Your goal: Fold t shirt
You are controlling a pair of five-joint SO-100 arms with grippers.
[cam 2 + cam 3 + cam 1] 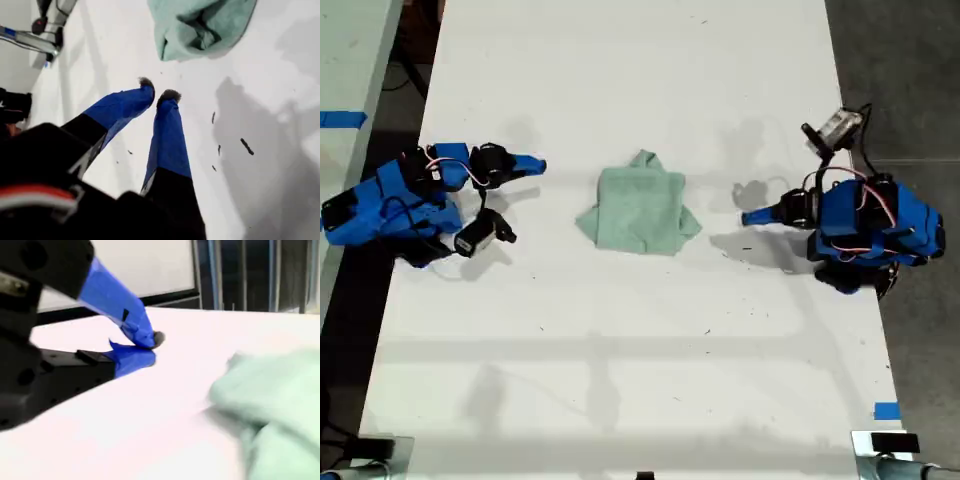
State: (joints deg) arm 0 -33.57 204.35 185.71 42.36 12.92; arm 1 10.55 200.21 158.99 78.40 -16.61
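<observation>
Cloth is sitting near the middle of the white table (640, 380): the t shirt (640, 212), pale mint green, is lying gathered into a compact, roughly square bundle, with small lobes poking out at its lower corners and a little peak at the edge nearest the exterior view's top. Wrinkles are showing across its surface.

My first gripper (745, 216) is resting toward the exterior view's right, pointing at the shirt but staying apart from it. Its own camera is showing the two blue fingers drawn together until their dark tips (170, 95) are almost meeting, with nothing between them; my first gripper (159, 91) is hanging just above bare table, and the t shirt (200, 25) is lying beyond the tips, untouched. A few dark marks (246, 146) are dotting the surface beside the fingers, and a metal clamp (40, 40) is showing at the far table edge.

My second gripper (538, 165) is lying toward the exterior view's left, also aimed at the shirt and well clear of it. In its own view my second gripper (152, 349) is looking clenched and empty, its blue fingers converging just over the table, while the t shirt (280, 405) is appearing as a blurred green mass nearby.

A strip of blue tape (886, 410) is sticking to the table near the exterior view's lower right corner.
</observation>
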